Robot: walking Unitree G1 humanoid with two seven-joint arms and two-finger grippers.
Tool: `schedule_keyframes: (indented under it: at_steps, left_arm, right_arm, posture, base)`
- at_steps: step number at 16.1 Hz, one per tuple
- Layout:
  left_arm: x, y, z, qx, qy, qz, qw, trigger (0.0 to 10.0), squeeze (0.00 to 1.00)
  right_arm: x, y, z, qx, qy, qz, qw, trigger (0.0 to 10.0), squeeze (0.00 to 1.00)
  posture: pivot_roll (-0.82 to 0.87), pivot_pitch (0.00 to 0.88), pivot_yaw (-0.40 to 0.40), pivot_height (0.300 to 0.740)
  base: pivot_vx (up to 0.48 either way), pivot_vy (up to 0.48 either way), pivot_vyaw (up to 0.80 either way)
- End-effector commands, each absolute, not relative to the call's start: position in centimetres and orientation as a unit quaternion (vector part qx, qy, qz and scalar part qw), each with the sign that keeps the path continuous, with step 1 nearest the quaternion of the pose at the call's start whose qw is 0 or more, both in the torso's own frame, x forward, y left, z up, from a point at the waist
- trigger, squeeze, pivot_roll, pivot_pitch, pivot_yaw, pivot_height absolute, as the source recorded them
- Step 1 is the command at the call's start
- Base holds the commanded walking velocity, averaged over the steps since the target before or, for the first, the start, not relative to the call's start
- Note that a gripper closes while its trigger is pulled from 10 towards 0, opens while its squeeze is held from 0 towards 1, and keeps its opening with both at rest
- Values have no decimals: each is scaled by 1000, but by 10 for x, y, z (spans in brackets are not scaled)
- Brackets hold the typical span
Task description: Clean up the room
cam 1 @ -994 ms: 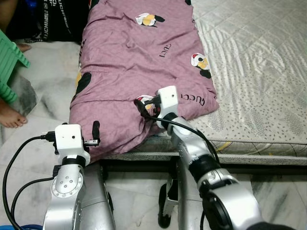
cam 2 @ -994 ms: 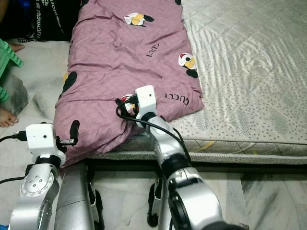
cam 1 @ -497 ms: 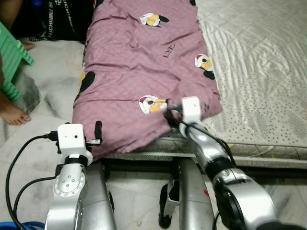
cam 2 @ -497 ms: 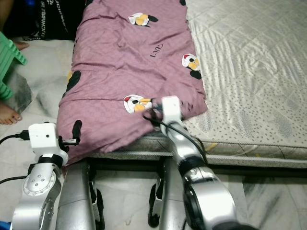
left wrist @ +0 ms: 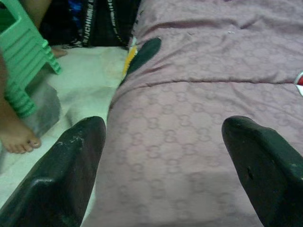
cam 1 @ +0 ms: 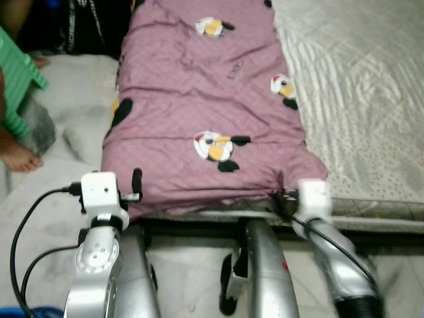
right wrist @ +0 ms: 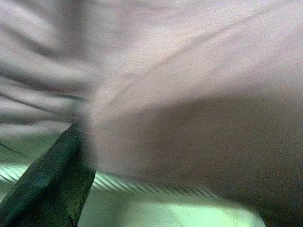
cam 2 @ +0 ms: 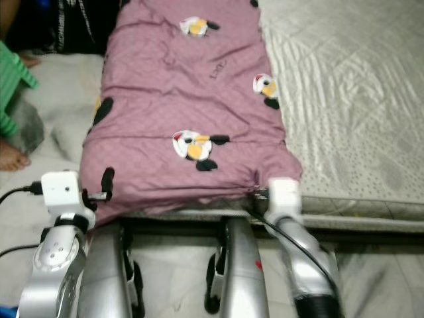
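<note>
Gripping the near corner of the purple blanket point(cam 1: 205, 99), the right gripper point(cam 1: 283, 199) sits low and right of centre at the mattress point(cam 1: 358, 99) edge, fingers seemingly clamped on cloth, though blurred. The left gripper point(left wrist: 163, 165), lower left, hovers spread wide over the blanket's other corner, holding nothing.

Mauve penguin-print blanket point(cam 1: 199, 112), green stool point(cam 1: 16, 86)

Pale floor point(cam 1: 73, 136) lies open left of the bed point(cam 1: 358, 79), bounded by a green stool point(cam 1: 16, 86).
</note>
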State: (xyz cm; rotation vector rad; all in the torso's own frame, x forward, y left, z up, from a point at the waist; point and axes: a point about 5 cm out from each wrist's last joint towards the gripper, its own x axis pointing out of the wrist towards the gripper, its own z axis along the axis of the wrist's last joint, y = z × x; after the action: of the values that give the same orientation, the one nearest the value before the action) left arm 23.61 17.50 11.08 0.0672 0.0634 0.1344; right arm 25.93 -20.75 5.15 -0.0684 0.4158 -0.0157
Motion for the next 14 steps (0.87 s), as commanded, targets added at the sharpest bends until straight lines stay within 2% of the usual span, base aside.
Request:
schedule_keyframes:
  at_steps: [1,4,5,6,7,9,10,12,14]
  left_arm:
    - [233,174,106,32,43,64,997,10000,0]
    - [237,171,104,30,44,56,997,10000,0]
    - [237,171,104,30,44,56,997,10000,0]
    - [240,170,105,29,43,52,997,10000,0]
    - [242,169,104,27,43,51,997,10000,0]
    - [242,169,104,26,43,52,997,10000,0]
    - [242,172,103,19,47,61,997,10000,0]
    - [243,174,101,13,52,67,996,10000,0]
    - [245,173,99,-6,61,64,996,10000,0]
  right_arm:
    - [254,-215,57,-33,205,-14,978,10000,0]
    - [214,-231,59,-81,235,0,969,10000,0]
    - [214,-231,59,-81,235,0,969,10000,0]
    - [210,-250,69,-99,213,-42,971,10000,0]
    - [224,-256,86,-92,163,-67,980,10000,0]
    - [235,-254,97,-75,134,-66,986,10000,0]
    - [254,-248,123,-64,72,-50,994,10000,0]
    - [277,-239,155,-24,17,-22,999,10000,0]
    - [283,-225,152,23,43,22,999,10000,0]
  posture:
    - [30,266,-120,556]
    - [1,266,-119,556]
    - [1,266,-119,556]
    - [-17,257,-114,556]
    - [-13,254,-114,556]
    - [-10,251,-113,556]
    - [-1,241,-115,556]
    - [0,231,-116,556]
    - [5,225,-116,556]
  base:
    - [0,0,0]
    - [0,0,0]
    - [0,0,0]
    - [0,0,0]
    - [0,0,0]
    - [0,0,0]
    - [0,0,0]
    - [0,0,0]
    - [0,0,0]
